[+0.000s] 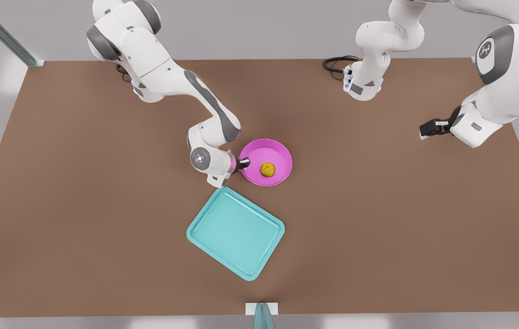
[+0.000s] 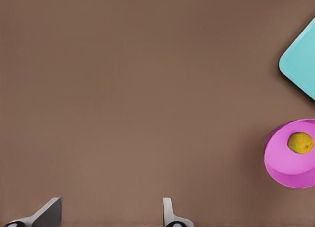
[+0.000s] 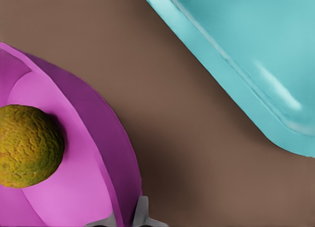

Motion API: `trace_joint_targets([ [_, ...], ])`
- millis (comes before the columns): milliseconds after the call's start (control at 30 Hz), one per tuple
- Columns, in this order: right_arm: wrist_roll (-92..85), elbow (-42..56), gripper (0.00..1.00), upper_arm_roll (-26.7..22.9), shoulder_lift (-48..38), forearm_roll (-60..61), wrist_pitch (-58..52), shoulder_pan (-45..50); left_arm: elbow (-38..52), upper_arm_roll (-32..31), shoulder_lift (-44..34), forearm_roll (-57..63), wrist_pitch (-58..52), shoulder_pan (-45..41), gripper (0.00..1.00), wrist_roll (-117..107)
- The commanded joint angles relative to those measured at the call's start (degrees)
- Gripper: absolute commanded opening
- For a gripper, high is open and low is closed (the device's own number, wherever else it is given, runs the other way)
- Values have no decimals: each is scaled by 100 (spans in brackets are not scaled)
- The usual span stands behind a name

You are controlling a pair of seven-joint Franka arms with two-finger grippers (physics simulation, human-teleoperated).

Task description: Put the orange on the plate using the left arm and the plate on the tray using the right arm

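One half of the job looks done: the small bumpy yellow-orange ball of an orange (image 1: 267,169) sits inside the round bright-pink shallow plate (image 1: 282,153), just right of centre in the front view. So I judge the step in hand is mine, the plate's move to the tray.

My right fingers (image 1: 243,162) are at the plate's rim on the front view's left side, and in my wrist view the two pads (image 3: 142,213) straddle that raised pink rim (image 3: 115,153), narrow, pinching it. My arm reaches down from the upper left of the frame, elbow bent, wrist low over the brown table (image 1: 378,228).

The teal rectangular tray with rounded corners (image 1: 204,226) lies just below the plate, lower centre of the frame, near but apart from it. Next calls for a level lift, I reckon, or the orange rolls off.

My left fingers (image 1: 428,128) wait at the right edge of the frame, spread wide over bare table (image 2: 123,113).
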Motion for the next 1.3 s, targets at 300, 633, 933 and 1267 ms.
trace_joint_targets([
  [300, 112, 1227, 21, -60, 420, -7, -51, -1234, 3, -9, -34, -5, -113, -4, 100, 255],
  [633, 59, 1579, 100, -60, 859, -42, 2, -1718, 11, -9, -17, -5, -104, -4, 100, 255],
  [933, -231, 1500, 100, -104, 569, -762, -875, -1735, 20, -9, 19, -5, -86, -4, 100, 255],
  [1267, -257, 1808, 100, -605, -3122, -3795, -5228, -2746, 20, -9, 19, -14, -104, -4, 100, 238],
])
